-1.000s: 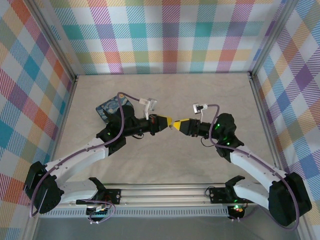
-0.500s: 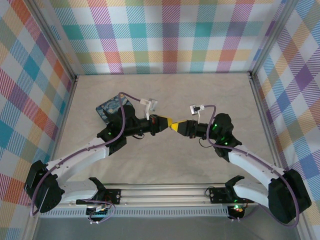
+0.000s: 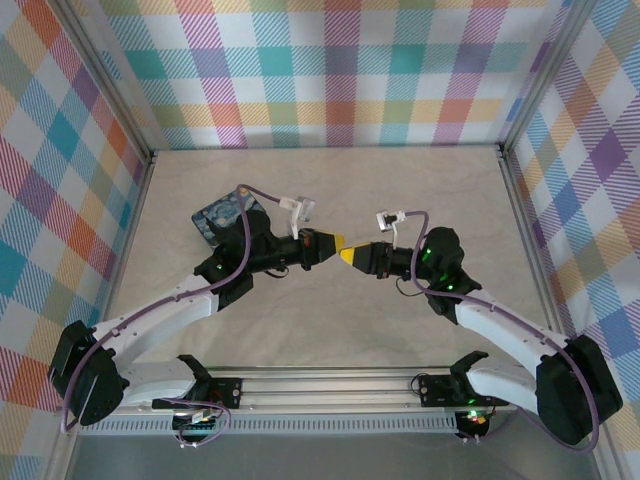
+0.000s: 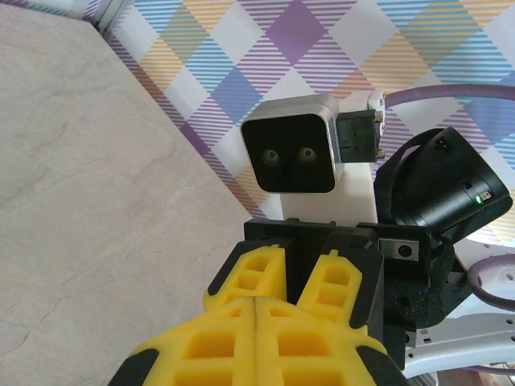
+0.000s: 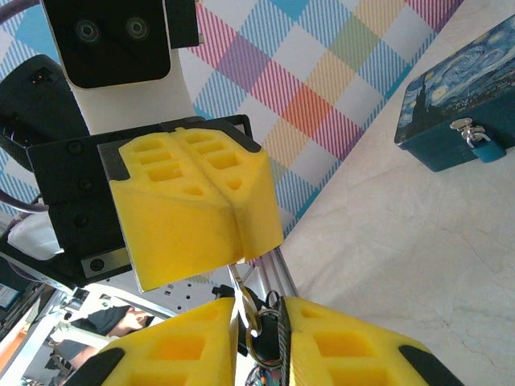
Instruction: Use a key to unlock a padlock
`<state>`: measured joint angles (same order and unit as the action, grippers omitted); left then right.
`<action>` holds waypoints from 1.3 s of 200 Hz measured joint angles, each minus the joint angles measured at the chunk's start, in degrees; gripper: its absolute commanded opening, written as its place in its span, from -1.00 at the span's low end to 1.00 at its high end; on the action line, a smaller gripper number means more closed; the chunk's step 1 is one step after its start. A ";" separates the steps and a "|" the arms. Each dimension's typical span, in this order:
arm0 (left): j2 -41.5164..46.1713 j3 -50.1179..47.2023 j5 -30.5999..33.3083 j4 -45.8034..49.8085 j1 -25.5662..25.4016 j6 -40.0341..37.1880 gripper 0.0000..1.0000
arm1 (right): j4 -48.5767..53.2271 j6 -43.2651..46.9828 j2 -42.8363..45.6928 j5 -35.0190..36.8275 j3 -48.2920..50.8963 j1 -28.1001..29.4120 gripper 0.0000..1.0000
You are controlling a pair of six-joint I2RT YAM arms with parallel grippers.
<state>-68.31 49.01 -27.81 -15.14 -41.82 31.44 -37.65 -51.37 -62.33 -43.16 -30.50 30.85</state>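
Both grippers meet tip to tip above the middle of the table. My left gripper is shut, and the thin silvery key sticks out of its closed yellow tips. The key's head and its ring sit between the fingers of my right gripper, whose jaws stand narrowly apart and are still closing around them. In the top view the right gripper touches the left one. The tiny teal padlock hangs on the clasp of the starry-night tin, apart from both grippers.
The tin lies on the table at the left, behind my left arm. Plaid walls enclose the table on three sides. A metal rail runs along the near edge between the arm bases.
My right gripper has moved left up to the left gripper's tips, and its jaws have narrowed around the key. The left arm has barely moved and stays shut.
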 measured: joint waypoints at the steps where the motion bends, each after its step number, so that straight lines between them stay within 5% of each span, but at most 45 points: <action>1: 0.00 0.00 0.02 0.00 0.00 0.00 -1.00 | 0.00 0.00 0.00 0.00 0.00 0.00 -0.58; 164: -0.61 0.00 1.49 0.52 0.09 0.44 -1.00 | 4.31 3.78 0.72 1.81 -0.87 0.37 -1.00; 190: -0.39 0.00 1.99 1.20 0.33 0.42 -0.33 | 9.05 6.10 2.51 3.06 -1.46 0.42 -1.00; 260: 3.37 0.76 8.39 10.29 10.12 -1.33 0.51 | 36.02 19.47 6.60 9.84 -6.56 0.42 -1.00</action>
<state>-64.95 49.78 -19.42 -4.84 -31.70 30.11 -1.63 -31.90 -55.72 -33.32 -37.06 31.27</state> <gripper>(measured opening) 0.720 0.046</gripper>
